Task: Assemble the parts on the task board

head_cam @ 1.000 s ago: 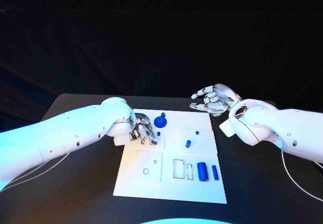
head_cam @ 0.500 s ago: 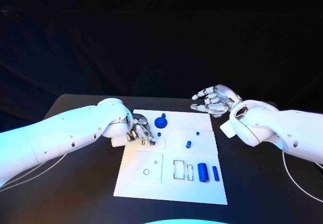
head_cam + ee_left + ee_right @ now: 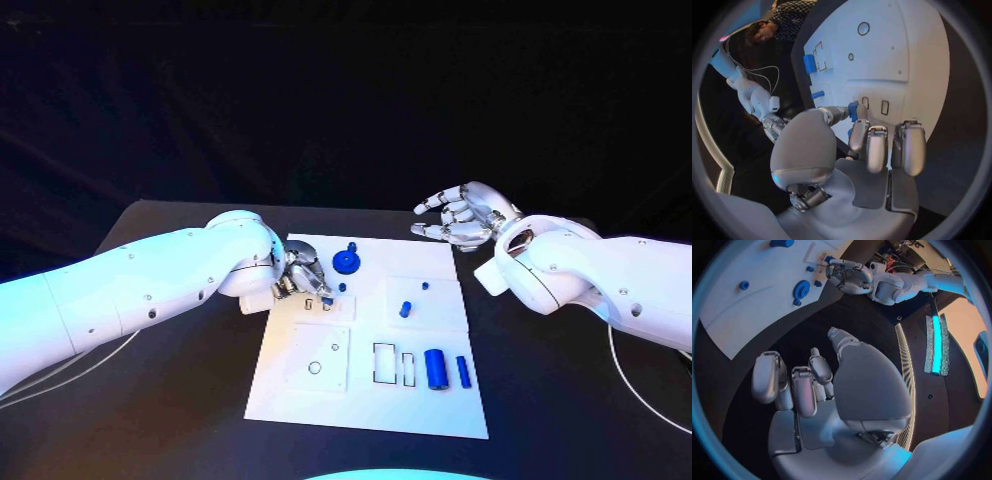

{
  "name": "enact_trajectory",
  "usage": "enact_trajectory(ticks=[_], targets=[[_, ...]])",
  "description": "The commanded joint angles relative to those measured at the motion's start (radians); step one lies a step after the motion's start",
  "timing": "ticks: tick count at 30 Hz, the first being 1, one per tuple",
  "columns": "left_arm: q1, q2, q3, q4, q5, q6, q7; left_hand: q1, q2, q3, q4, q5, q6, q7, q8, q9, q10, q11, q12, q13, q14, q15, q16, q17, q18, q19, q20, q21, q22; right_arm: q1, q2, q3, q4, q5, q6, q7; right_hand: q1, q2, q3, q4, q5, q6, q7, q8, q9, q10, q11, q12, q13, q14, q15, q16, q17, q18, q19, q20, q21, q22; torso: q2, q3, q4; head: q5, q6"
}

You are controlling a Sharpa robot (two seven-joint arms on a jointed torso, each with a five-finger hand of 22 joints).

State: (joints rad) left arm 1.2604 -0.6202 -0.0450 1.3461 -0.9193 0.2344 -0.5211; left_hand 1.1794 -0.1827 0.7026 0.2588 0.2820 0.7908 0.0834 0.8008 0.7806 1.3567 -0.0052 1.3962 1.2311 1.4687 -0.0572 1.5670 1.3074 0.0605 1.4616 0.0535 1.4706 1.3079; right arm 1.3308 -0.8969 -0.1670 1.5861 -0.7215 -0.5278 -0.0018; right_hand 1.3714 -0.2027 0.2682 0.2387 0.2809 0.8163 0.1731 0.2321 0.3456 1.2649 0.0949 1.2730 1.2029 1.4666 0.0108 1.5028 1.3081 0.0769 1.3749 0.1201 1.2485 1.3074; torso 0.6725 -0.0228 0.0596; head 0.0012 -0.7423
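The white task board (image 3: 361, 400) lies mid-table. My left hand (image 3: 303, 278) hovers low over the board's far-left area and pinches a small blue part (image 3: 853, 111) between thumb and finger, just above two small rectangular slots (image 3: 884, 107). My right hand (image 3: 462, 215) hangs raised beyond the board's far right corner, fingers loosely curled and apart, holding nothing. On the board are a round blue knob (image 3: 346, 261), a small blue piece (image 3: 405, 308), a thick blue cylinder (image 3: 434, 368) and a slim blue bar (image 3: 463, 371).
A rectangular cut-out (image 3: 384, 363) lies beside the cylinder and a round hole (image 3: 315, 368) sits in the board's left panel. Black table (image 3: 173, 400) surrounds the board on all sides. A white cable (image 3: 635, 380) trails along the right.
My left hand has shifted slightly over the slots with the small blue part still pinched. The right hand has hardly moved.
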Motion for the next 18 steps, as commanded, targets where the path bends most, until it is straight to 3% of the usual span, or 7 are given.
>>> enact_trajectory(ticks=[1, 10, 18], targets=[[0.000, 0.001, 0.000, 0.006, -0.075, -0.022, 0.018, -0.010, -0.002, 0.202, -0.208, 0.008, 0.018, -0.013, 0.001, 0.003, 0.005, 0.001, 0.006, 0.001, 0.102, -0.007, 0.004, 0.263, -0.009, 0.002, -0.009, 0.001, 0.007, -0.001, -0.001, 0.000, 0.000, -0.010, 0.016, 0.003, 0.006, 0.003, -0.002, 0.006, 0.001, 0.010, 0.001, 0.004, -0.002, 0.003, -0.007, 0.007, 0.001, 0.058, 0.003, -0.004, 0.078, 0.006, -0.008, -0.001, -0.003, 0.011, 0.001, -0.0003, -0.0008, 0.001, -0.003], [-0.005, 0.007, -0.004, 0.010, -0.130, -0.028, 0.015, -0.012, -0.004, 0.205, -0.212, 0.018, 0.022, -0.014, 0.001, 0.005, 0.007, -0.001, 0.006, 0.002, 0.102, -0.008, 0.004, 0.263, -0.009, 0.002, -0.010, 0.001, 0.007, -0.002, 0.000, 0.000, -0.001, -0.010, 0.018, 0.003, 0.006, 0.003, -0.003, 0.007, 0.000, 0.010, 0.000, 0.005, -0.002, 0.002, -0.007, 0.006, 0.000, 0.058, 0.003, -0.005, 0.077, 0.007, -0.009, -0.001, -0.005, 0.010, 0.001, -0.0014, 0.0009, 0.000, -0.008], [-0.008, 0.013, -0.006, 0.009, -0.147, -0.025, 0.013, -0.013, -0.005, 0.206, -0.214, 0.023, 0.024, -0.014, 0.000, 0.007, 0.009, -0.001, 0.006, 0.003, 0.102, -0.008, 0.004, 0.263, -0.009, 0.003, -0.010, 0.001, 0.008, -0.002, 0.001, 0.000, -0.002, -0.010, 0.018, 0.003, 0.006, 0.002, -0.002, 0.008, 0.000, 0.010, 0.000, 0.006, -0.002, 0.002, -0.007, 0.006, 0.000, 0.058, 0.002, -0.005, 0.077, 0.007, -0.009, -0.001, -0.006, 0.009, 0.001, -0.0011, -0.0014, 0.003, -0.010]])
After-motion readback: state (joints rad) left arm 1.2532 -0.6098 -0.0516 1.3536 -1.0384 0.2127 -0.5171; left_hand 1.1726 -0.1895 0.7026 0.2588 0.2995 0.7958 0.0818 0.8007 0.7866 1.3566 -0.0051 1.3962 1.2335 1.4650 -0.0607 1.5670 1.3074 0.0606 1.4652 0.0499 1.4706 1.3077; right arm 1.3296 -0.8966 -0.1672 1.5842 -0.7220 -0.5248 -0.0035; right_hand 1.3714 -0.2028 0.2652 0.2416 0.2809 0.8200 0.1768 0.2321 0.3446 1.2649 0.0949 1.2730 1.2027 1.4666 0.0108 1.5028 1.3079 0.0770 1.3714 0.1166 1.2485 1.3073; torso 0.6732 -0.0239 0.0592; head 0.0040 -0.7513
